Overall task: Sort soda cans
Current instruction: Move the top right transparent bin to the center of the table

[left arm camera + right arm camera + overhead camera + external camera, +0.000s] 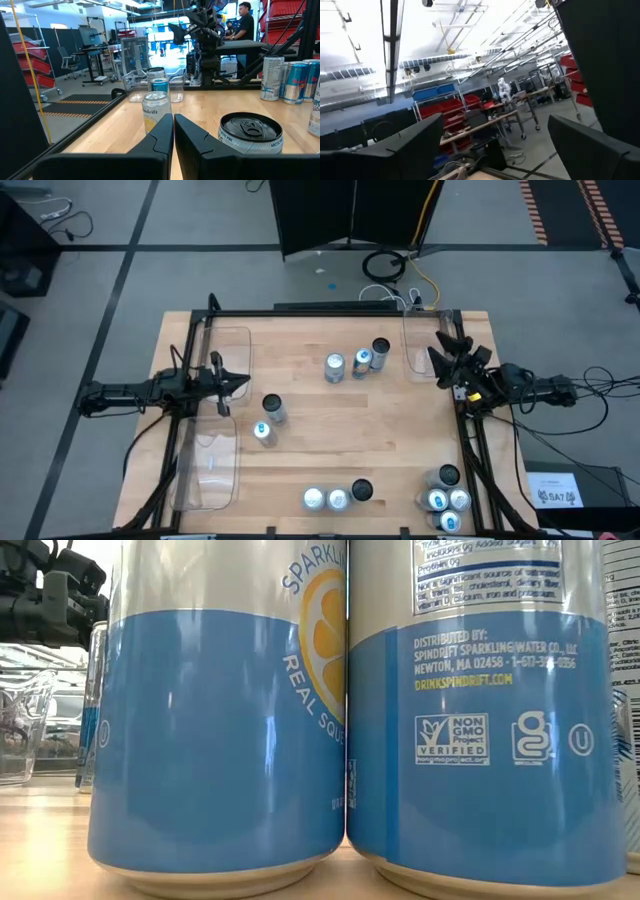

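The left gripper hung low over the table's left side, its two fingers pressed together on nothing, pointing toward the middle of the board. The nearest can stood just beyond its tips, with a blue-topped can close beside that one; neither was touched.

The right gripper sat at the far right edge, tilted upward, its fingers spread wide and empty.

Farther out, three cans stood in a loose row near the far middle of the table. Another three lined the near edge, and a cluster of four crowded the near right corner; from low down those front cans filled nearly everything I could see.

The clear tray on the left looked empty, though its plastic made that hard to be sure of, and the second tray by the right gripper seemed bare too. To my eye the sorting had hardly begun, unless the corner cluster counted as a finished group. Every can appeared to be left to place.
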